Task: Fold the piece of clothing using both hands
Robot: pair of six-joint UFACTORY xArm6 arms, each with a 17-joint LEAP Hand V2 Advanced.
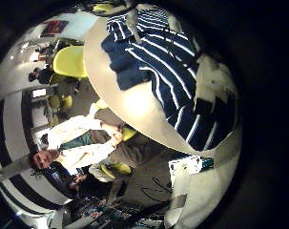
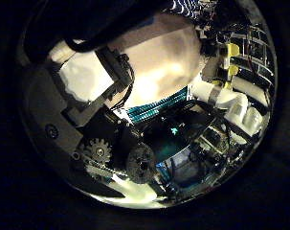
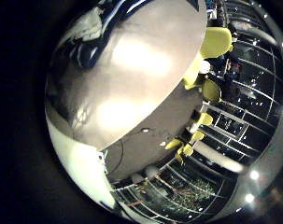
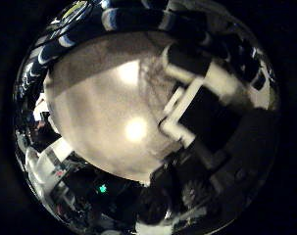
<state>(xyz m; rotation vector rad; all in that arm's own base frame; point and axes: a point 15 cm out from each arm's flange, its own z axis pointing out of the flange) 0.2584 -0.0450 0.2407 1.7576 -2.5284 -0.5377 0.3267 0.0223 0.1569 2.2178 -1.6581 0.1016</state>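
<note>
A: Beyond the pale table, an office of yellow chairs. The striped garment lies on the tabletop.

B: Both hands sit above the table, holding nothing. The left hand and right hand show relaxed fingers.

A: Folding seems unstarted; next, each hand probably needs an edge of the cloth.

Lay spread on the table, the striped garment, reaching to the table's edge. Hung over the near part of the garment, well apart from each other, the left hand and right hand.
</note>
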